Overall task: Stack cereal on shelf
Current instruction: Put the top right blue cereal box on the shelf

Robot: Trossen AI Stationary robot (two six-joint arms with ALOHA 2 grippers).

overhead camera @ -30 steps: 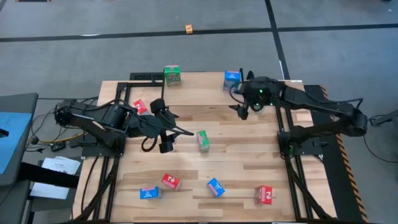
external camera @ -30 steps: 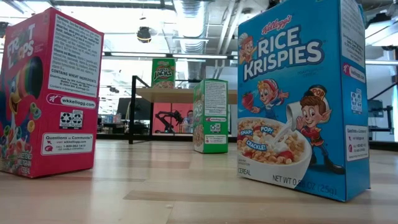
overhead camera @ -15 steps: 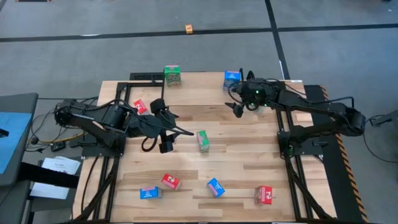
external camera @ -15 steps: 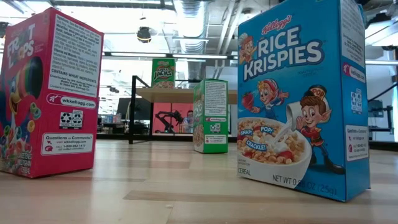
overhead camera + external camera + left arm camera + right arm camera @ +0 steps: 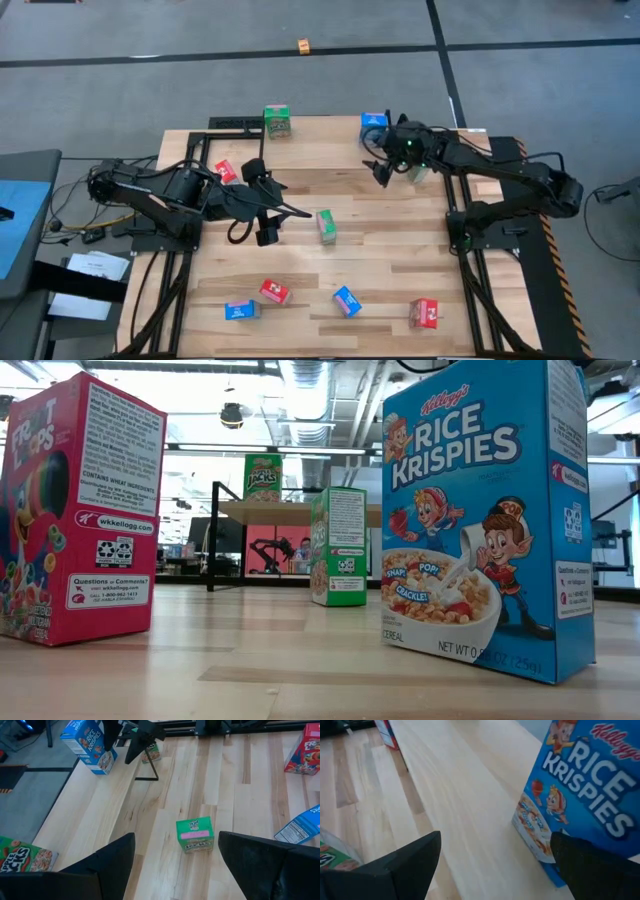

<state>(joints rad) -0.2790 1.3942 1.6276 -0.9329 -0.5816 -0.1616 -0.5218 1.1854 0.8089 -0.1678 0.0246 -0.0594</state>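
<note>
The blue cereal box [image 5: 590, 795] stands on the shelf [image 5: 470, 810] just ahead of the right claw [image 5: 383, 172], its far edge cut off in that arm's wrist view. The claw's fingers [image 5: 395, 867] stand wide apart with nothing between them. From above, the arm covers much of this box [image 5: 374, 122], so only its top shows. A green box [image 5: 277, 121] stands on the shelf too, well off to the claw's side.

The left claw [image 5: 262, 225] hangs over the middle of the table [image 5: 400, 270], fingers apart and empty, with a green box [image 5: 195, 834] upright just ahead of it. A red box [image 5: 225, 172] sits behind that arm, half hidden by it. Four more boxes lie near the table's front edge: blue [image 5: 241, 310], red [image 5: 274, 291], blue [image 5: 347, 301] and red [image 5: 426, 314]. A ninth box I cannot make out for sure; a pale shape under the right arm may be it.

From table height, a red box [image 5: 75, 510] and a blue box [image 5: 485, 520] stand large at the sides, with the shelf in view between them.
</note>
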